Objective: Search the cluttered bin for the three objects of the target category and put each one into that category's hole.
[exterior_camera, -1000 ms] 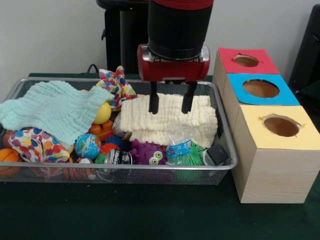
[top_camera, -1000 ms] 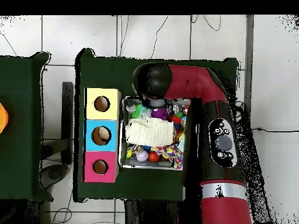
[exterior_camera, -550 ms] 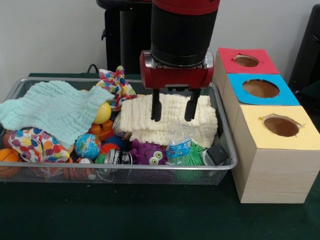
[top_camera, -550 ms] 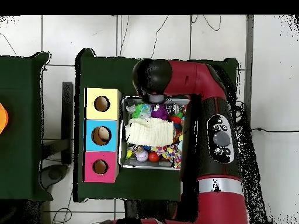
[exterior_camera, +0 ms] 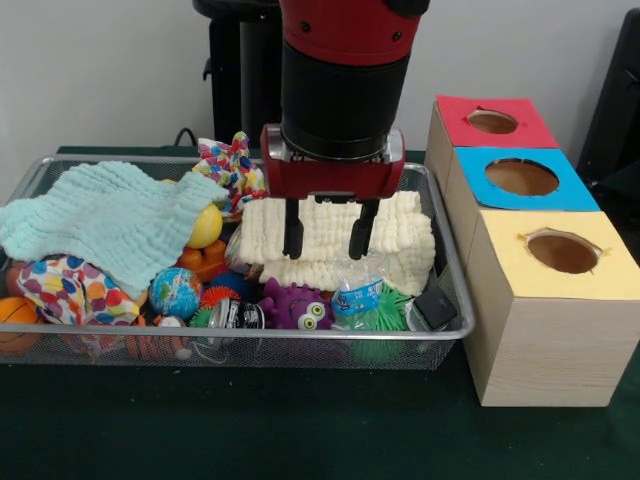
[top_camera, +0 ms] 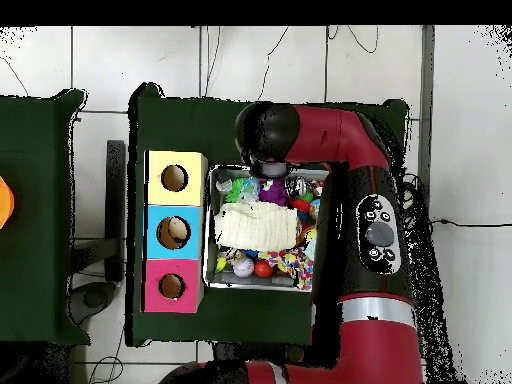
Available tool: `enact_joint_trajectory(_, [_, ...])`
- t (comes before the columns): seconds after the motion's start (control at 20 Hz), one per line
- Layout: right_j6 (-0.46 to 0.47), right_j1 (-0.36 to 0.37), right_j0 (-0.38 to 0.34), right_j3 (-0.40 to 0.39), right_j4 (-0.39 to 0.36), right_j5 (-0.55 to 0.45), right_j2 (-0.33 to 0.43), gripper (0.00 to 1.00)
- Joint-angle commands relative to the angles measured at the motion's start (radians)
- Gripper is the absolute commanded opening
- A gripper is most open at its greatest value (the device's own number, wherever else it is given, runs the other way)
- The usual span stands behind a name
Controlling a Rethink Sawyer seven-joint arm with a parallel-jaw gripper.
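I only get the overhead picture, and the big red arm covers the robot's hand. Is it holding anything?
Observer: No. The hand is open, its fingers spread with nothing between them; the cream cloth shows behind them.
Visitor: What lies at the covered end of the bin?
Observer: A pale green cloth, spread over some toys there.
Visitor: And that purple blob?
Observer: A purple toy monster with big eyes, next to a small water bottle.
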State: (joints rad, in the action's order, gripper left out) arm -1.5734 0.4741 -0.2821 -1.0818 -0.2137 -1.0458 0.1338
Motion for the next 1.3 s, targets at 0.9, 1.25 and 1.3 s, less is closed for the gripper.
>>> enact_joint_trajectory(0.9, [-0.183, -0.033, 0.018, -0.044, 0.060, 0.000, -0.019, 1.00])
enact_joint_trajectory(1.25, [-0.208, -0.050, 0.040, -0.038, 0.075, 0.023, -0.025, 1.00])
enact_joint_trajectory(1.3, [-0.212, -0.053, 0.042, -0.039, 0.078, 0.028, -0.025, 1.00])
